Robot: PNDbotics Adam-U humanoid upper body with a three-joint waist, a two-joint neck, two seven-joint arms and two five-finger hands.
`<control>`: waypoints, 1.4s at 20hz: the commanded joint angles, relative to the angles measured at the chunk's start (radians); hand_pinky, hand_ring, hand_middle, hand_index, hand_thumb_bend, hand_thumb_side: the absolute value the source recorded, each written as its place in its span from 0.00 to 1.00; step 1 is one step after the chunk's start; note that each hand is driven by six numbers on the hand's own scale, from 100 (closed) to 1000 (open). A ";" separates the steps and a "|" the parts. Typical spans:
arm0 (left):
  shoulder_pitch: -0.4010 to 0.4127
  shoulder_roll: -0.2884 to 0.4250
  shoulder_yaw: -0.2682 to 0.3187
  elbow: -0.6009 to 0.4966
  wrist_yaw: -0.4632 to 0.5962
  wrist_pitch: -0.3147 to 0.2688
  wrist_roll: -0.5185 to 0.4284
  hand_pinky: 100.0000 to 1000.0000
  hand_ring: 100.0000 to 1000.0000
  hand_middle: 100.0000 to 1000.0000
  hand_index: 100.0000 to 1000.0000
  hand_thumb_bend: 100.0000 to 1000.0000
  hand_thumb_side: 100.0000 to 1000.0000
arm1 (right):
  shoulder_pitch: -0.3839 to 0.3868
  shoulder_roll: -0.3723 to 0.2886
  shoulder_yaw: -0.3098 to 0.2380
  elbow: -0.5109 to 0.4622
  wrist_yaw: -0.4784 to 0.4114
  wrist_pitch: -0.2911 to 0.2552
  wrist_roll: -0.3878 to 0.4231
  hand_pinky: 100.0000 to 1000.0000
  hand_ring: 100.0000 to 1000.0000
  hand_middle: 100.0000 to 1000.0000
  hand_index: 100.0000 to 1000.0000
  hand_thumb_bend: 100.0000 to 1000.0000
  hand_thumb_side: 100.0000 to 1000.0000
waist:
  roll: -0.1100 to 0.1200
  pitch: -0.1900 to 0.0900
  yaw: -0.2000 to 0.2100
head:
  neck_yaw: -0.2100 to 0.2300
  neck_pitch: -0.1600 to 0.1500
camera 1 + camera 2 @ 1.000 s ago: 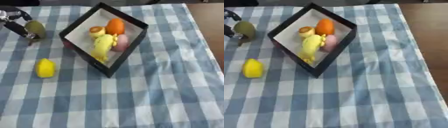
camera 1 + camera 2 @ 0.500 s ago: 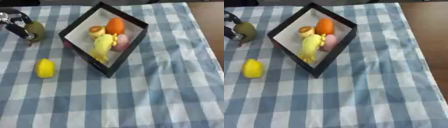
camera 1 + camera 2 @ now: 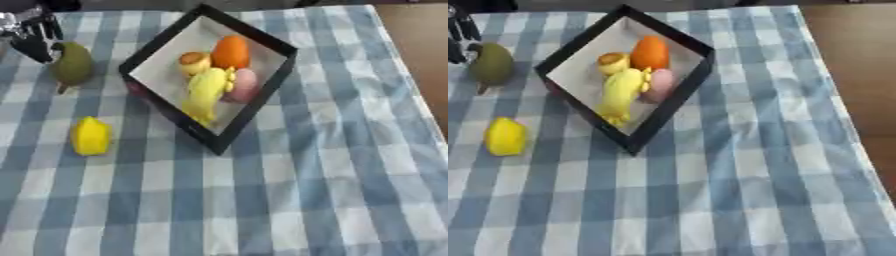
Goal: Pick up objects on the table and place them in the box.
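Left eye view is showing a table (image 3: 350,175) lying under a soft blue-and-white checked cloth, with a black-rimmed, square, shallow box (image 3: 262,95) sitting turned like a diamond. Inside it an orange round fruit (image 3: 231,51), a small yellowish round piece (image 3: 194,62), a pink rounded piece (image 3: 245,84) and a long yellow banana-like shape (image 3: 204,92) are crowding together, the long one running from the box's middle toward its near corner. A smooth olive-green pear (image 3: 73,64) is lying left of the box, its long axis running away from the camera, stem end pointing nearer. The left hand (image 3: 31,37), black and silver, is touching the pear's far end at the upper left; whether its fingers are curling round it I cannot tell. A blocky yellow fruit (image 3: 90,135) is resting nearer, apart from the box.

Right eye view is cropping the hand to dark fingers (image 3: 458,35) at the left edge, while showing bare brown wood (image 3: 859,75) beyond the cloth's right side.
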 commanded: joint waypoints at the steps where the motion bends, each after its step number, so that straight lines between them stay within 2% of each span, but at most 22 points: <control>1: -0.008 0.046 -0.006 -0.051 0.006 0.021 0.052 0.65 0.54 0.49 0.57 0.05 0.00 | -0.003 -0.015 -0.010 -0.018 -0.011 -0.001 0.005 0.83 0.72 0.62 0.78 0.00 0.68 | 0.012 -0.014 0.001 | -0.003 -0.001; 6: -0.004 0.055 -0.023 -0.088 0.021 0.034 0.075 0.64 0.52 0.47 0.54 0.07 0.00 | 0.002 -0.014 -0.013 -0.018 -0.013 0.000 0.009 0.83 0.72 0.62 0.78 0.00 0.69 | 0.013 -0.017 0.001 | -0.002 -0.001; 8: -0.002 0.055 -0.021 -0.091 0.025 0.036 0.074 0.66 0.56 0.53 0.61 0.08 0.00 | 0.002 -0.012 -0.012 -0.018 -0.011 0.001 0.010 0.83 0.72 0.62 0.78 0.00 0.69 | 0.013 -0.016 0.000 | -0.002 -0.001; 9: 0.000 0.052 -0.020 -0.086 0.035 0.035 0.063 0.73 0.69 0.67 0.76 0.05 0.00 | 0.002 -0.011 -0.012 -0.018 -0.010 0.002 0.011 0.83 0.72 0.62 0.78 0.00 0.69 | 0.014 -0.015 0.000 | -0.001 -0.001; 10: 0.002 0.048 -0.017 -0.076 0.056 0.030 0.037 0.77 0.76 0.74 0.83 0.03 0.00 | 0.003 -0.010 -0.012 -0.018 -0.009 0.003 0.011 0.83 0.72 0.62 0.78 0.00 0.69 | 0.014 -0.014 0.000 | -0.001 -0.001; 11: 0.002 0.045 -0.014 -0.060 0.081 0.027 0.001 0.89 0.88 0.85 0.93 0.12 0.34 | 0.002 -0.009 -0.012 -0.018 -0.008 0.004 0.012 0.83 0.72 0.62 0.78 0.00 0.69 | 0.014 -0.013 -0.001 | 0.000 -0.002; 12: 0.000 0.043 -0.010 -0.045 0.097 0.026 -0.033 0.90 0.89 0.86 0.93 0.16 0.39 | 0.002 -0.008 -0.011 -0.018 -0.007 0.005 0.012 0.83 0.72 0.62 0.78 0.00 0.70 | 0.015 -0.012 -0.001 | 0.000 -0.002; 13: -0.005 0.043 -0.007 -0.034 0.096 0.028 -0.053 0.92 0.90 0.86 0.95 0.39 0.54 | 0.001 -0.008 -0.010 -0.018 -0.006 0.006 0.014 0.83 0.72 0.62 0.78 0.00 0.70 | 0.015 -0.010 -0.001 | 0.002 -0.003; 15: -0.013 0.035 0.004 -0.011 0.070 0.039 -0.069 0.92 0.90 0.86 0.95 0.45 0.60 | -0.001 -0.006 -0.008 -0.018 -0.005 0.006 0.016 0.83 0.72 0.62 0.78 0.00 0.70 | 0.015 -0.007 -0.003 | 0.005 -0.006; 28: -0.024 0.002 0.040 0.091 -0.023 0.045 -0.054 0.90 0.90 0.83 0.93 0.50 0.58 | -0.010 0.006 -0.004 -0.018 0.015 0.007 0.020 0.83 0.72 0.62 0.78 0.00 0.73 | 0.019 0.022 -0.019 | 0.020 -0.025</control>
